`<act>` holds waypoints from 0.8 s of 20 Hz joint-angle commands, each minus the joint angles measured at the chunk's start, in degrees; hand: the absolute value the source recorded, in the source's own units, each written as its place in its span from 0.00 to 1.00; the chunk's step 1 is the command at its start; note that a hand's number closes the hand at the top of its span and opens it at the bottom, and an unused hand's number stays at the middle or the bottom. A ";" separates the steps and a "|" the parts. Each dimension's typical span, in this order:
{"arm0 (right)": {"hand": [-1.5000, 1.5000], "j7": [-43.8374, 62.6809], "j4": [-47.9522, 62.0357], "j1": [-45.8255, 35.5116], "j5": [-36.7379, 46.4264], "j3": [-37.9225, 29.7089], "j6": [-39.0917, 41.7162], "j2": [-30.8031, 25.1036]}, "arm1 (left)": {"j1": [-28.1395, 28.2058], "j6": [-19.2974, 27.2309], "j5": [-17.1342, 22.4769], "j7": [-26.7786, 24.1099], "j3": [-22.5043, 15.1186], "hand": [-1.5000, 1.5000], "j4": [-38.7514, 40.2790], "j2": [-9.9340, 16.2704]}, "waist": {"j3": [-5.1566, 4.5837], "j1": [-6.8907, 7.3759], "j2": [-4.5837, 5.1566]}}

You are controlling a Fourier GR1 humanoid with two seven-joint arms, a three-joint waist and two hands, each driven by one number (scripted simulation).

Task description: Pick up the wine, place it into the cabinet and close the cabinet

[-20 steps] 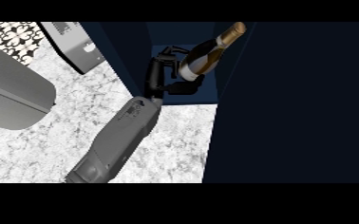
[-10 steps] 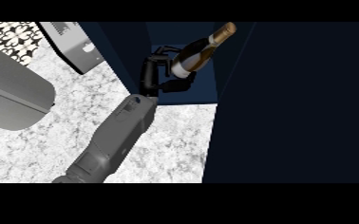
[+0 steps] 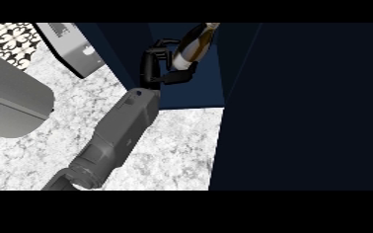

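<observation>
The wine bottle (image 3: 192, 46) is dark with a pale label and a brown-gold neck. It leans inside the dark blue cabinet (image 3: 198, 91), neck pointing up and to the right. My left hand (image 3: 151, 65) reaches into the cabinet opening from the lower left. Its fingers curl over the bottle's far side and the thumb presses the lower body. The bottle's base shows between the fingers and the thumb. My right hand does not show.
The cabinet's open door (image 3: 291, 108) fills the right side as a large dark panel. A grey rounded appliance (image 3: 22, 103) sits at the left on the marble counter (image 3: 171, 143). A grey box (image 3: 73, 49) stands at the upper left.
The bottle has tipped more upright and shifted slightly left inside the cabinet. The forearm has swung a little to the left with it.
</observation>
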 commanded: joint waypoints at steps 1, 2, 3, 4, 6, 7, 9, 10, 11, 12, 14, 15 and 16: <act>0.00 3.44 -4.47 -0.67 -2.61 0.25 -0.85 -0.11 | -1.73 -1.56 0.83 -2.34 2.22 1.00 4.56 -0.11 | -0.02 -0.28 0.11; 0.00 0.00 -3.60 2.76 -3.97 -0.54 1.05 0.55 | -2.78 -1.05 1.13 -2.11 2.42 1.00 5.34 -0.11 | 0.03 -0.49 0.28; 0.00 0.40 -2.94 1.79 -2.39 1.10 0.00 1.33 | -4.13 -2.47 0.17 -2.17 3.02 1.00 6.32 0.33 | 0.00 -0.07 0.25; 0.00 0.31 -4.93 3.68 -3.18 1.14 0.93 1.19 | -5.54 -0.44 1.15 -1.82 3.42 1.00 6.37 -0.11 | 0.02 -0.94 0.37; 0.00 1.18 -4.59 1.67 -1.78 0.98 -0.57 1.23 | -5.55 -1.07 0.15 -2.09 3.90 1.00 8.37 0.05 | 0.00 -0.46 0.28; 0.00 -0.54 -4.58 3.74 -2.52 1.24 -0.01 2.25 | -4.39 2.18 0.68 -3.39 2.60 1.00 7.43 -0.12 | 0.02 -0.97 0.29; 0.00 0.16 -4.13 2.18 -3.64 1.45 1.12 1.24 | -6.39 5.62 -0.76 -3.26 2.81 1.00 9.77 -0.12 | 0.02 -1.49 0.56; 0.00 -2.34 0.22 0.24 -0.18 2.70 0.29 2.16 | -7.99 4.57 -1.57 -1.46 2.62 1.00 11.04 0.91 | -0.02 -1.01 0.85; 0.00 1.00 -2.54 -0.07 -2.60 0.89 -0.10 1.10 | -7.28 5.91 -1.98 -2.15 2.47 1.00 11.22 0.23 | 0.00 -1.00 0.45; 0.00 -0.85 -3.82 1.73 -2.40 1.86 0.44 2.02 | -7.70 8.68 -2.01 -2.48 2.17 1.00 11.34 -0.12 | 0.02 -1.99 0.71; 0.00 -0.46 -3.59 1.71 -3.17 0.64 1.00 1.16 | -8.60 8.48 -3.21 -0.28 1.62 1.00 12.82 -0.12 | 0.04 -1.65 0.63; 0.00 -0.85 -3.00 1.82 -1.43 2.31 0.07 2.31 | -9.03 8.36 -3.40 -0.10 1.70 1.00 12.92 0.73 | 0.01 -1.50 0.68; 0.00 -1.17 -3.66 3.78 -1.72 2.48 1.41 1.73 | -8.34 7.04 -3.25 0.25 2.03 1.00 13.16 1.81 | 0.03 -1.39 0.66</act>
